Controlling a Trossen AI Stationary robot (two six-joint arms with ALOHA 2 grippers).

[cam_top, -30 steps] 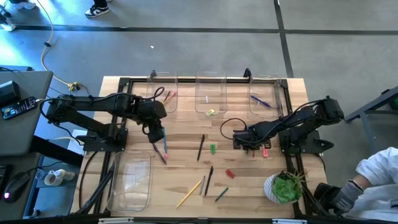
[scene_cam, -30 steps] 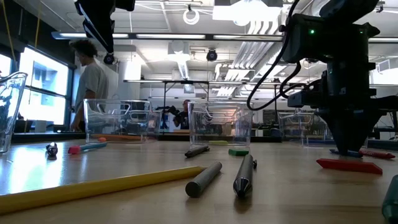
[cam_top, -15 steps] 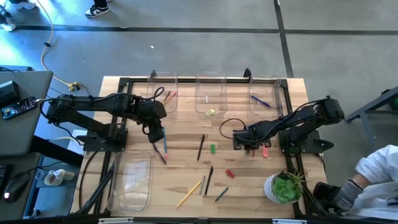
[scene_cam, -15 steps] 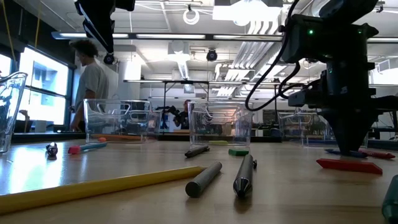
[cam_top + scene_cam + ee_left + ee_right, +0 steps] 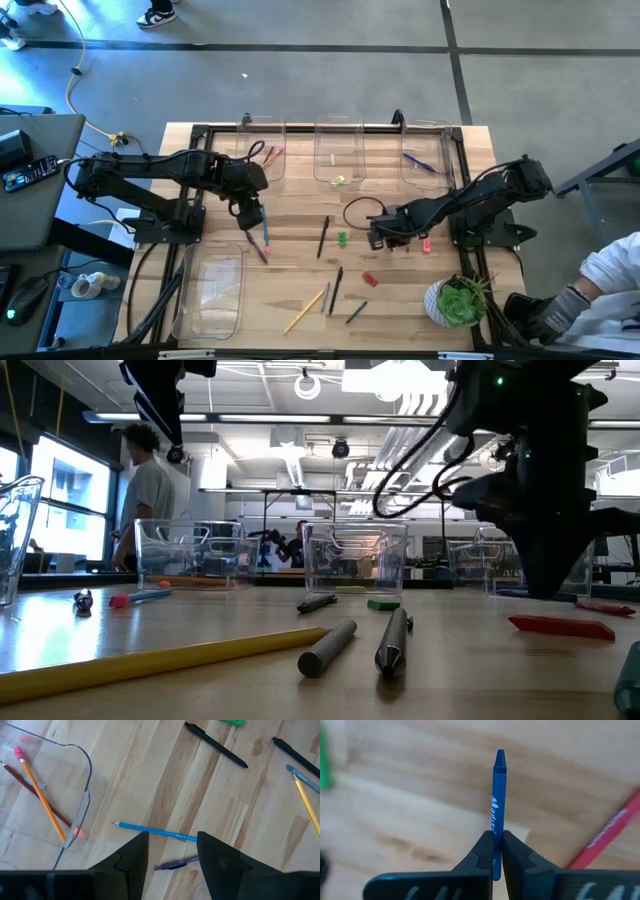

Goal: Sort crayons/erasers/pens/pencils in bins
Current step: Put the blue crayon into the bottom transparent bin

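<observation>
The right pincer (image 5: 493,851) is closed on a blue crayon with white lettering (image 5: 498,795), whose pointed tip juts out past the fingertips; its lower end shows between the fingers. From above, this pincer (image 5: 385,233) sits over the middle of the wooden counter (image 5: 300,275), and the crayon itself cannot be made out under the dark arm. In the low view the right arm's bulk blocks what lies behind it, beside a flat red eraser (image 5: 560,625).

The left pincer (image 5: 170,851) hangs open over a long thin blue pencil (image 5: 154,830) and a purple pen (image 5: 176,863), the pen partly hidden by the fingers. Just beside it, the rounded corner of a clear plastic bin (image 5: 82,785) holds an orange pencil with a pink eraser tip (image 5: 42,800) and a dark red stick (image 5: 30,790); the bin's far part is cut off at the frame edge.

From above, three clear bins stand along the far edge, the middle one (image 5: 338,150) holding small pale items too tiny to identify. A longer clear bin (image 5: 210,290) lies near left. A black pen (image 5: 323,236), a small green eraser (image 5: 342,238) and a yellow pencil (image 5: 305,311) lie loose on the counter. A green potted plant (image 5: 458,300) stands near right, and a person's sleeve (image 5: 610,290) is cut off at the right edge.
</observation>
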